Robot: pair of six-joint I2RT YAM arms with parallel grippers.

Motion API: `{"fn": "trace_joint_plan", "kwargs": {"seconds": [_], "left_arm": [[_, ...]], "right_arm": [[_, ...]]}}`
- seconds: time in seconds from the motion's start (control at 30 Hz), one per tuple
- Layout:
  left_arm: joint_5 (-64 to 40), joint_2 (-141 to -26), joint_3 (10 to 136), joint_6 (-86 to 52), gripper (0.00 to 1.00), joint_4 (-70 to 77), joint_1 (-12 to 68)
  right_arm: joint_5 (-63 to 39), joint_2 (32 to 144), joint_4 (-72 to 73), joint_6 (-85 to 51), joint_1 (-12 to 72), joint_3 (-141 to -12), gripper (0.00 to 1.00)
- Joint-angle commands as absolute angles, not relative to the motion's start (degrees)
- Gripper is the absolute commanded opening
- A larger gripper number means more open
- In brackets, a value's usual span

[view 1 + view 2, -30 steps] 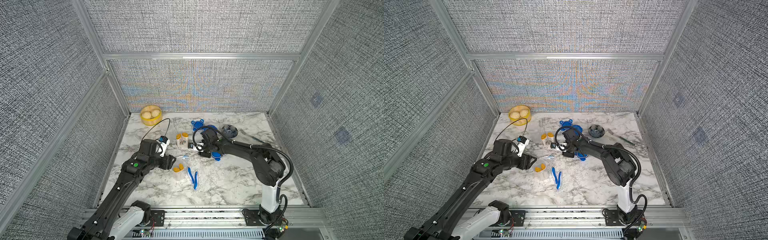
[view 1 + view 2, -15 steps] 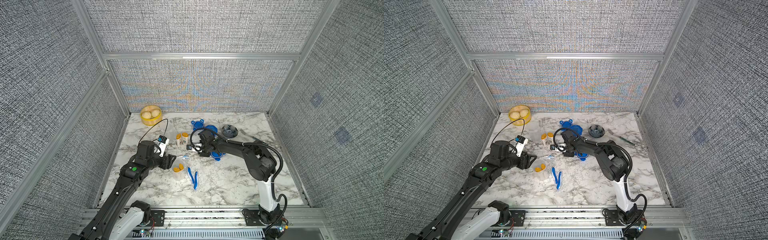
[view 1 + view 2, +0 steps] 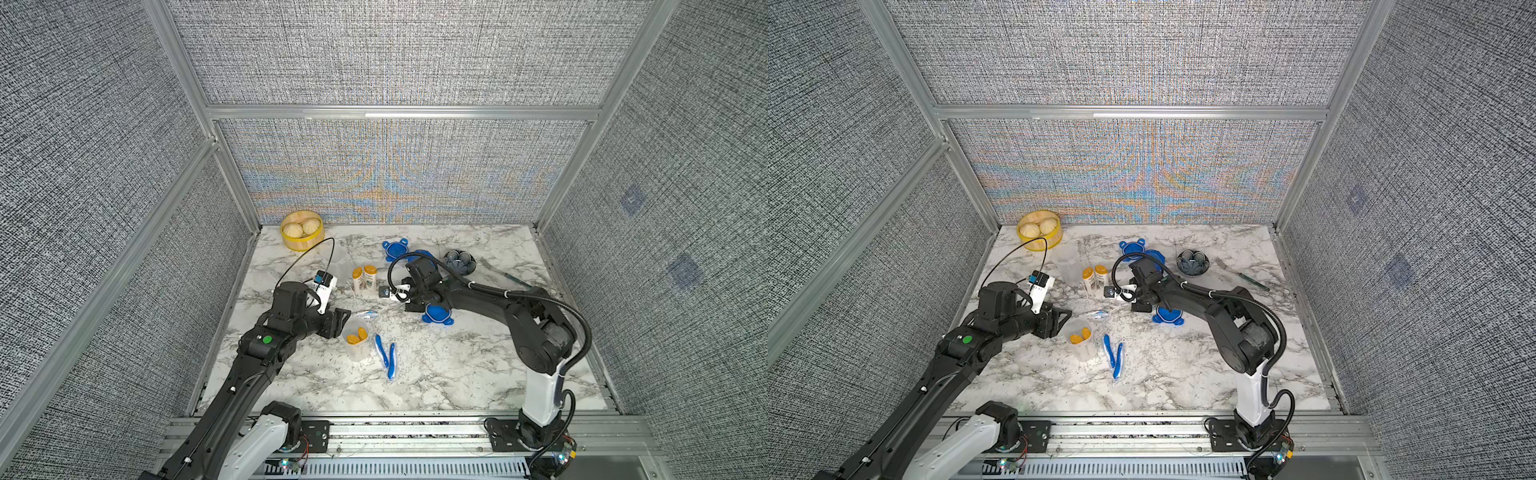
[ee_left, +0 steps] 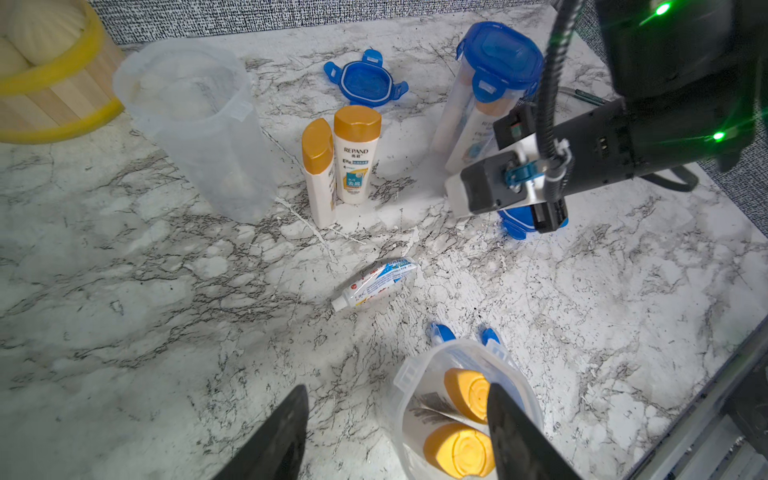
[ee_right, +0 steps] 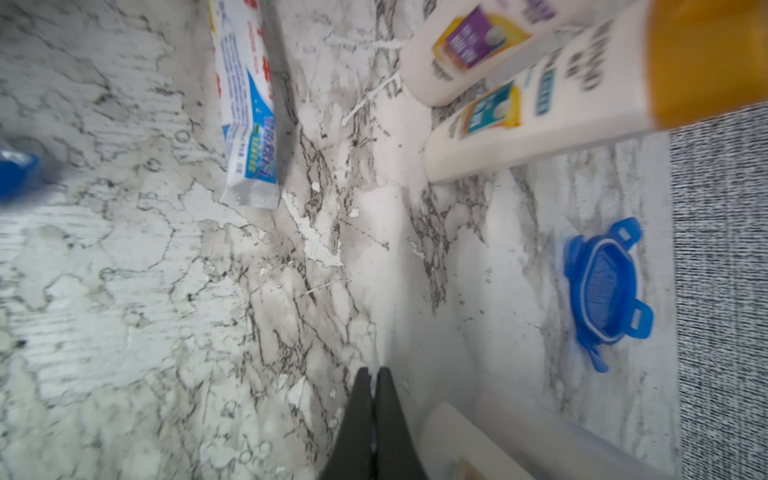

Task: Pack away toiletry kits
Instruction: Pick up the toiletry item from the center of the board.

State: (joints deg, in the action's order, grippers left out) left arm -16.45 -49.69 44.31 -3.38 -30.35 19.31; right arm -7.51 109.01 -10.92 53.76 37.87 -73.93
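While the left jaws are standing apart just beside the open clear cup (image 3: 358, 352), the right jaws are pressing together, low over the bench (image 3: 457, 374) and just beside the lidded cup (image 4: 490, 83). Two orange-capped bottles (image 4: 467, 392) are sitting in the open cup. Two more white bottles (image 4: 357, 153) are standing upright side by side, between an empty cup (image 4: 195, 124) and the lidded one. One toothpaste tube (image 4: 376, 282) is lying flat near them, and two blue toothbrushes (image 3: 386, 355) are lying just beside the open cup. A loose blue lid (image 3: 395, 250) is resting further back, a second blue lid (image 3: 436, 319) by the right arm.
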Motion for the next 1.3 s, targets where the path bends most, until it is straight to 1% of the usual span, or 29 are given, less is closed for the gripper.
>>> {"fn": "trace_joint_plan", "kwargs": {"seconds": [0.0, 0.07, 0.23, 0.3, 0.37, 0.5, 0.6, 0.73, 0.9, 1.27], "left_arm": [[-14.88, -49.44, 44.88, -3.14, 0.67, -30.17, 19.08], [-14.27, -49.60, 45.32, -4.13, 0.67, -30.64, 19.00], [-14.39, -50.58, 47.23, -6.40, 0.65, -32.25, 18.24], [-14.80, -50.63, 47.78, -6.45, 0.65, -32.64, 17.85], [-15.14, -50.24, 47.90, -6.45, 0.64, -32.58, 17.54], [-15.55, -48.98, 48.00, -6.55, 0.64, -32.85, 16.91], [-15.82, -48.76, 47.99, -6.98, 0.65, -33.13, 16.45], [-16.33, -49.33, 48.33, -7.46, 0.65, -33.44, 16.09], [-17.09, -49.60, 48.43, -7.92, 0.65, -33.07, 15.65], [-17.66, -48.87, 48.00, -7.74, 0.64, -32.73, 15.58]], "right_arm": [[-13.74, 104.07, -9.60, 48.89, 37.97, -73.01, 0.00], [-17.52, 99.71, -8.74, 44.68, 37.72, -72.22, 0.00], [-30.54, 89.63, -1.28, 27.41, 36.56, -70.12, 0.00], [-35.94, 86.74, 6.55, 20.47, 36.58, -66.85, 0.00], [-40.44, 85.45, 18.58, 11.61, 36.84, -62.88, 0.00], [-42.68, 86.13, 39.57, -3.40, 38.29, -57.35, 0.00], [-43.75, 88.82, 48.71, -9.81, 40.05, -54.53, 0.00], [-44.99, 92.07, 56.59, -14.11, 41.92, -52.92, 0.00], [-45.26, 96.68, 66.47, -16.00, 44.35, -50.89, 0.00], [-44.10, 102.03, 64.19, -9.31, 46.45, -54.41, 0.00]]}}
